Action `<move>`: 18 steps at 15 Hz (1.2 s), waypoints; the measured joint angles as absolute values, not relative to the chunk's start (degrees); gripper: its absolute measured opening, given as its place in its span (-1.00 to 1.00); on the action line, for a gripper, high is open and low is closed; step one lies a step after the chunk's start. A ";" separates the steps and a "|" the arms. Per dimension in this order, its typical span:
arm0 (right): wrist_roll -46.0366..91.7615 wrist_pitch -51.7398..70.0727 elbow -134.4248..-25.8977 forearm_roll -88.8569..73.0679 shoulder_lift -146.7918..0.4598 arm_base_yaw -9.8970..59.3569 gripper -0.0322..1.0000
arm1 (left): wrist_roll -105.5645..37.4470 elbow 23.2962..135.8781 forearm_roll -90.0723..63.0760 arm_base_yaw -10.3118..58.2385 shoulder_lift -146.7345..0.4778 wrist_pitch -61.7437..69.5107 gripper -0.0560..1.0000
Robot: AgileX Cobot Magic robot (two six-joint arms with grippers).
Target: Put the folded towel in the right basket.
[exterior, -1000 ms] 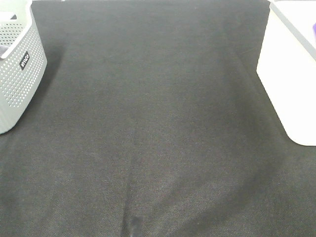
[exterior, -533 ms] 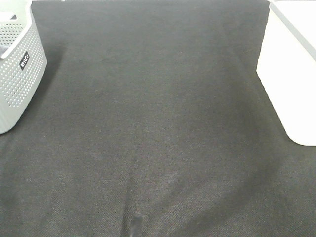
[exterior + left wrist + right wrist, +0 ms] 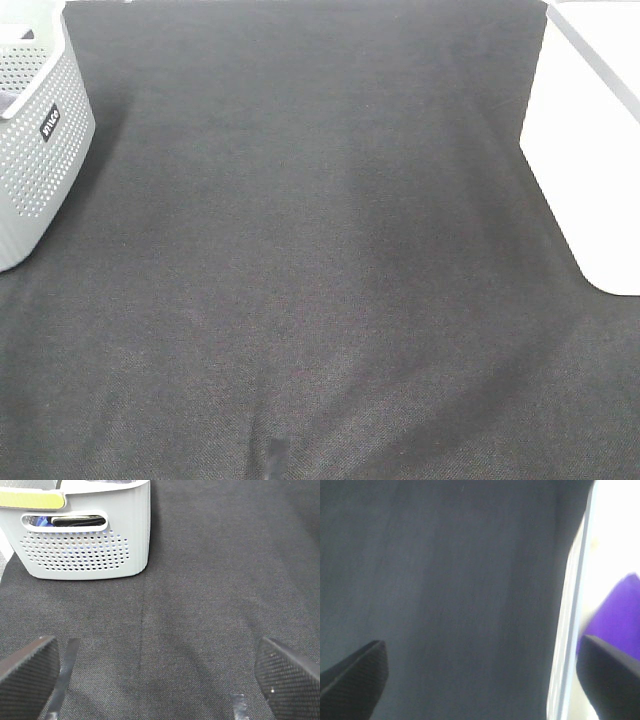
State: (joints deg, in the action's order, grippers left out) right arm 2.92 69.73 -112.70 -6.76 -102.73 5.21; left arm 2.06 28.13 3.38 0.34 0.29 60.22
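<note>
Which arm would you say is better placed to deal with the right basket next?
Right. The right gripper, fingers open, sits beside the white basket rim, with a purple cloth, perhaps the towel, inside. The left gripper faces the grey basket opposite.

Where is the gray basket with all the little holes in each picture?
Exterior high view: the gray basket sits at the left edge, near the top, partly cut off.
Left wrist view: it fills the upper left, with dark and blue things showing through its handle slot.
Right wrist view: not in it; only the white basket shows there.
Shared landmark: the black cloth covering the table.
</note>
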 joint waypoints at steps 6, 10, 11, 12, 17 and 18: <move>2.81 61.31 -63.37 -3.61 -64.57 5.21 0.93 | 2.06 28.13 3.38 0.34 0.29 60.22 0.98; 2.35 59.82 -38.39 -3.67 -34.89 5.21 0.93 | 2.06 28.13 3.38 0.34 0.29 60.22 0.98; 2.01 60.16 -34.72 -4.13 -28.48 5.21 0.92 | 2.06 28.13 3.38 0.34 0.29 60.22 0.98; 1.78 60.96 -31.46 -4.93 -22.86 5.21 0.92 | 2.06 28.13 3.38 0.34 0.29 60.22 0.98; 3.15 63.37 -26.47 -6.88 -0.40 5.21 0.92 | 2.06 28.13 3.38 0.34 0.29 60.22 0.98; 3.67 63.37 -26.41 -6.88 0.11 5.21 0.92 | 2.06 28.13 3.38 0.34 0.29 60.22 0.98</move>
